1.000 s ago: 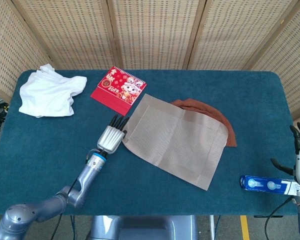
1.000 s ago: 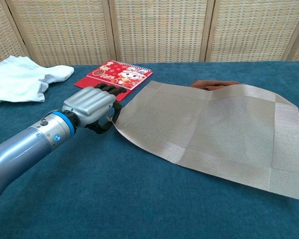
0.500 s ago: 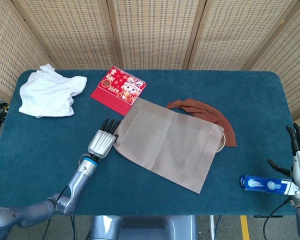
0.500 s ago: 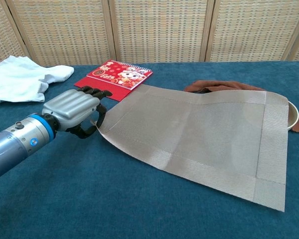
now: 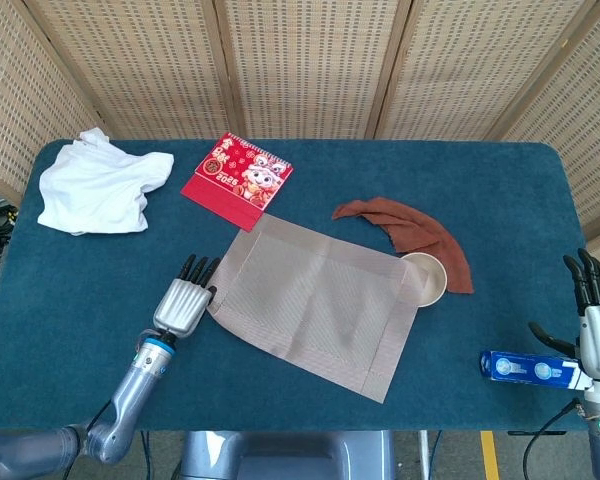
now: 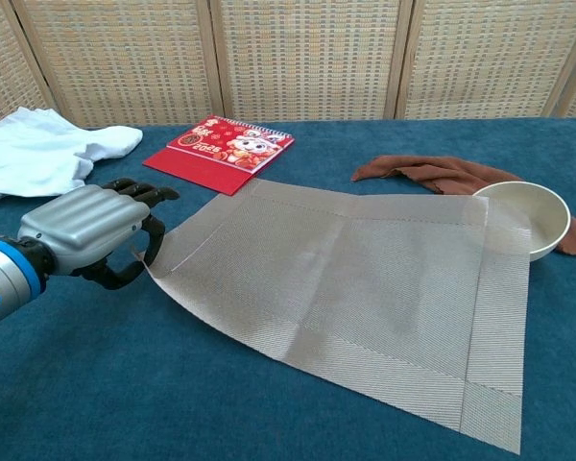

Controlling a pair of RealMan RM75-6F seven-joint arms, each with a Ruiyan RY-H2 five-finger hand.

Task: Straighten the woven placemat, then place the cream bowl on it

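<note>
Dragging the tan woven rectangular placemat [image 5: 312,305] toward you, your left hand [image 6: 91,235] pinches its near-left corner, and the round cream ceramic bowl [image 6: 524,217] it covered a second ago now sits exposed at the mat's far-right corner. The mat lies askew, so straightening continues; your right hand [image 5: 597,318] waits empty, fingers spread.

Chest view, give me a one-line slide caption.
Left hand grips the woven placemat by its corner; the cream bowl sits at its far edge.
</note>
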